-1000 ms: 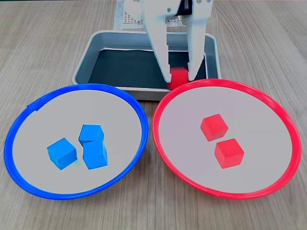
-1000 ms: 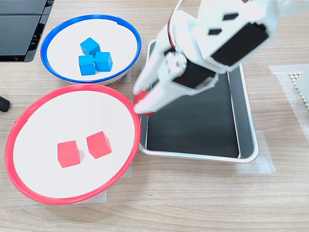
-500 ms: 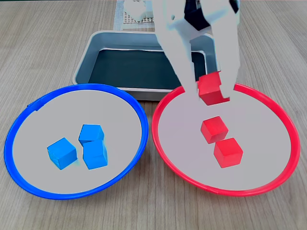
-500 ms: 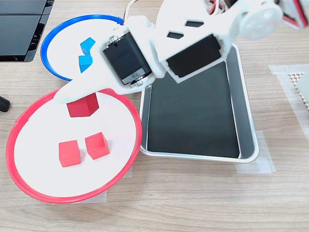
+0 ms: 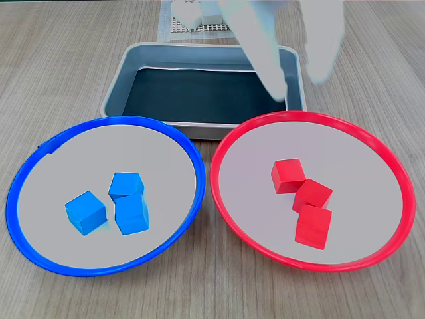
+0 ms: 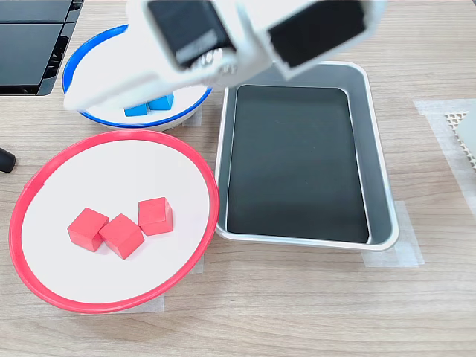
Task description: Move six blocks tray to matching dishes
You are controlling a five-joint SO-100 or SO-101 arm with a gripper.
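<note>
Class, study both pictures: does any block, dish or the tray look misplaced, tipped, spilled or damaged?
Nothing stands out. Three glossy red cubes lie in the red-rimmed round dish, three blue cubes in the blue-rimmed round dish, and the silver-grey metal tray sits flat. The blurred white claw is closing above.

Three red blocks on the red-rimmed dish, blue blocks on the blue-rimmed dish.

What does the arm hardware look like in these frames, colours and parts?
White plastic shells throughout. The arm carries black rectangular servo blocks set into the white housings, one with a small round label I can't read. The end effector has two long, tapering white fingers, motion-blurred. No cables visible.
</note>
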